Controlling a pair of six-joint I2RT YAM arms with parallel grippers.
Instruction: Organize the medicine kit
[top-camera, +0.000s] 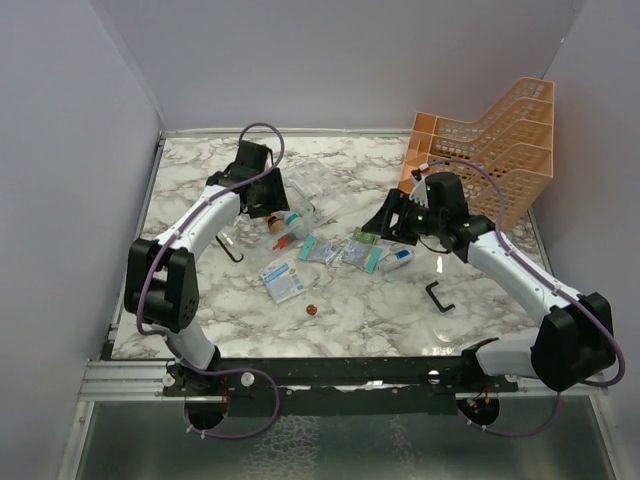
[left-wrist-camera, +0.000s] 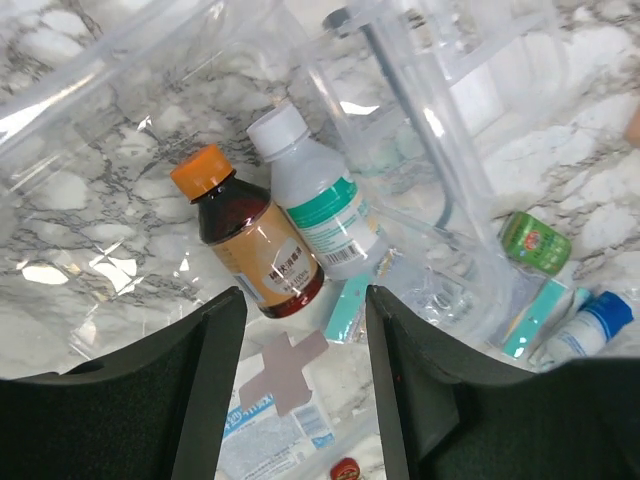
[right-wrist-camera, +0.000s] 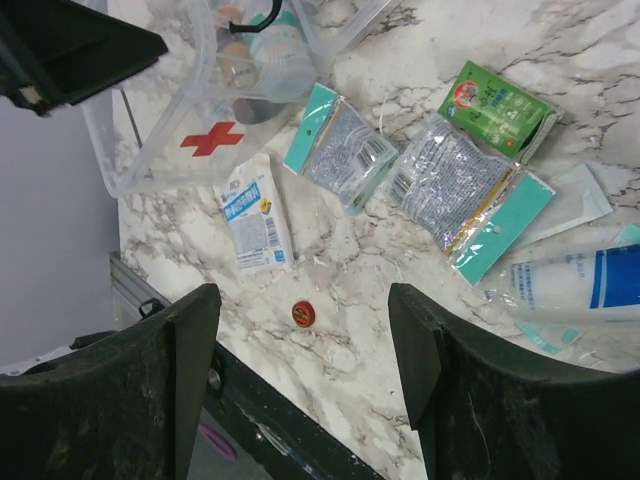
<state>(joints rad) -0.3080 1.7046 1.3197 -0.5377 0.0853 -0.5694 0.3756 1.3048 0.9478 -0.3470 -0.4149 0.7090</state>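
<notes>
Medicine kit (right-wrist-camera: 210, 140) is lying left of centre on the marble surface (top-camera: 380, 320), red cross showing. Brown bottle (left-wrist-camera: 255, 245) and white bottle (left-wrist-camera: 315, 205) are lying side by side inside its clear walls, touching. Left gripper (left-wrist-camera: 300, 400) is hovering right over it, fingers partly apart and gripping nothing. Right gripper (right-wrist-camera: 305, 380) is hanging above loose items beside the kit, fingers spread wide and holding nothing. Two teal-edged sachets (right-wrist-camera: 345, 145), green sachet (right-wrist-camera: 497, 105), blue-white packet (right-wrist-camera: 255, 215) and small red cap (right-wrist-camera: 303, 315) are lying on the marble outside the kit. Black handle (top-camera: 438, 297) is lying loose near the right arm. Orange rack (top-camera: 495, 150) is standing at the far right.
</notes>
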